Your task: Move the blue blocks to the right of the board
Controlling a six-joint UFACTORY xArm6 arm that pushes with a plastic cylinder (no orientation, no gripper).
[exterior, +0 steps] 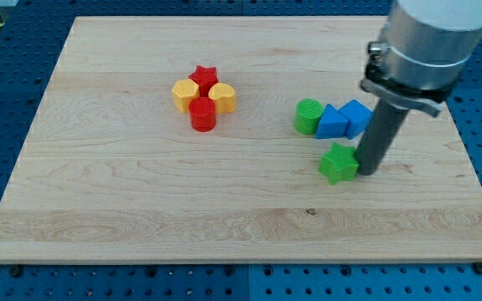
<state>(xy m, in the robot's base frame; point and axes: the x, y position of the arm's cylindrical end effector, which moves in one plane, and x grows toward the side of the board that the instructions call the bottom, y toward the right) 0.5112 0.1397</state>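
Two blue blocks sit side by side right of the board's middle: a blue triangular block (332, 122) and a blue cube-like block (357, 116) to its right. A green round block (309, 116) touches the triangular one on its left. A green star block (338, 163) lies just below them. My tip (365, 172) rests on the board right beside the green star's right side, below the blue cube-like block. The rod rises from it to the arm at the view's top right.
A tight cluster sits left of the middle: a red star (204, 78), a yellow block (184, 94), another yellow block (223, 97) and a red cylinder (202, 114). The wooden board (141, 209) lies on a blue perforated table.
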